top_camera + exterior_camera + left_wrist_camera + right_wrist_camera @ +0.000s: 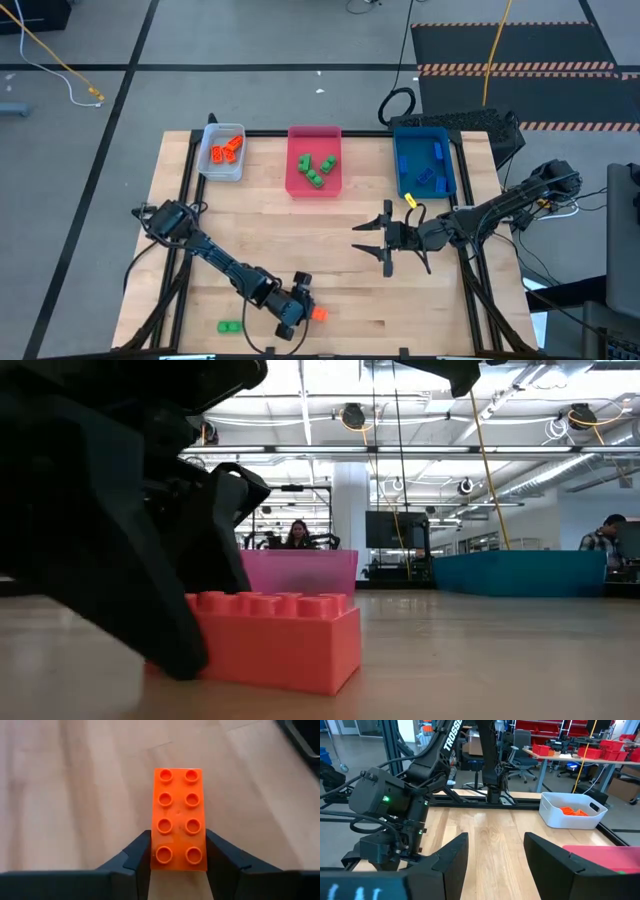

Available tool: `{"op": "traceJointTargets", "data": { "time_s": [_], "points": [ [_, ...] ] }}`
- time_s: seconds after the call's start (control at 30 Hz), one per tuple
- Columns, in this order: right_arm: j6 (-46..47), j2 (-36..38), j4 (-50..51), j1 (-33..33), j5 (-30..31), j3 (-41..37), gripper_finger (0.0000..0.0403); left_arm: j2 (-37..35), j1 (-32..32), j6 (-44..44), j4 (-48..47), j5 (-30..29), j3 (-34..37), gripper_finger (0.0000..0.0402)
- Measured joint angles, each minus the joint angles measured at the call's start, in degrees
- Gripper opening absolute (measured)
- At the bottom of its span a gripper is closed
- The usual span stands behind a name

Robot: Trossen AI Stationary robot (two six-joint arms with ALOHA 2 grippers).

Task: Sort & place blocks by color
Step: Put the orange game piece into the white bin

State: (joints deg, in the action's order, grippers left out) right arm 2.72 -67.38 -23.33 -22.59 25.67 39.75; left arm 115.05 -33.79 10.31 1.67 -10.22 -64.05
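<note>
An orange two-by-four studded block (318, 314) lies studs up near the table's near edge. My left gripper (303, 312) is down at it, shut on its end; in the left wrist view the block (178, 815) reaches out from between the fingers. A green block (229, 326) lies flat on the table to its left. More orange blocks (226, 149) sit in the grey tray, green ones (316, 170) in the pink tray, blue ones (430, 170) in the blue tray. My right gripper (378, 240) hovers open over the table's right middle, touching nothing. My left gripper pinches the orange block across its width at the end nearest the wrist (178, 856), one finger (137, 857) on each long side. The fingers slant down from the table's left. The block sits flat on the table (280, 645), studs up.
The grey tray (205, 165), pink tray (296, 185) and blue tray (400, 185) stand in a row along the table's far edge. Bare wood lies between them and the grippers. In the right wrist view my open right gripper (495, 865) faces the left arm (390, 815).
</note>
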Motion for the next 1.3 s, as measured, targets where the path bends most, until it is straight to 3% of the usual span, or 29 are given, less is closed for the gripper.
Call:
{"op": "traceJointTargets", "data": {
  "time_s": [0.23, 0.5, 0.73, 0.97, 1.3],
  "points": [
    [-0.02, -0.01, 0.04, 0.0, 0.0, 0.0, 0.0187, -6.05, 4.62, 1.79, -5.75, -3.76, 0.09, 0.0139],
    [-0.44, 0.45, 0.44, 0.0, 0.0, 0.0, 0.0187, -21.92, 11.86, 1.93, -23.62, -15.29, 0.02, 0.014],
    [-0.44, 0.68, 0.5, 0.0, 0.0, 0.0, 0.0187, -36.87, 20.95, 3.71, -35.49, -20.89, 0.02, 0.0149],
    [-0.44, 0.69, 0.66, 0.0, 0.0, 0.0, 0.0187, -47.45, 36.02, 5.4, -47.68, -23.8, 0.0, 0.0145],
    [-0.42, 0.69, 0.72, 0.0, 0.0, 0.0, 0.0187, -48.14, 60.69, 3.58, -59.5, -23.09, 0.05, 0.0146]
  ]
}}
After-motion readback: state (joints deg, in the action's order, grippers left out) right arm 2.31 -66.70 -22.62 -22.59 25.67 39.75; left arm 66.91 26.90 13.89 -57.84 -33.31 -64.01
